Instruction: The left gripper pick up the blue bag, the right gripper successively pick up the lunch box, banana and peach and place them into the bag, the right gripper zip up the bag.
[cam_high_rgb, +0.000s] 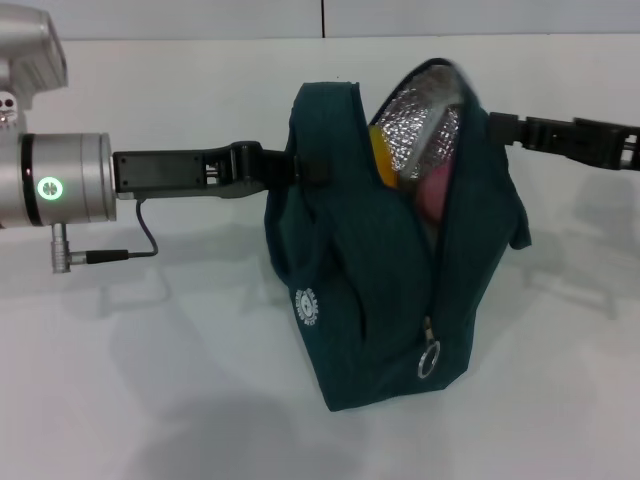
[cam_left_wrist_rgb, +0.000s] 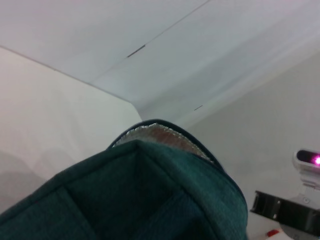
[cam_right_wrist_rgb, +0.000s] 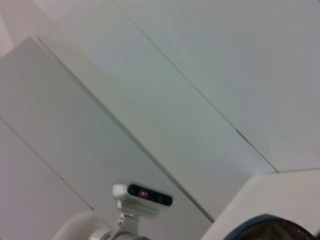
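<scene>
Your blue bag (cam_high_rgb: 385, 290) stands upright near the middle of the white surface (cam_high_rgb: 150, 400), its mouth gaping to show foil lining, the banana (cam_high_rgb: 383, 155) and the peach (cam_high_rgb: 438, 195) inside. Your left hand (cam_high_rgb: 285, 165) is clenched on the bag's upper left side. Your right hand (cam_high_rgb: 497, 130) meets the bag's upper right edge; I cannot tell its grip.

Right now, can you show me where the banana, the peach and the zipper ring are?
banana (cam_high_rgb: 383, 160), head view, yellow bit showing inside the bag's opening.
peach (cam_high_rgb: 436, 195), head view, pink side showing below the foil lining.
zipper ring (cam_high_rgb: 429, 360), head view, metal loop hanging low on the bag's front.
</scene>
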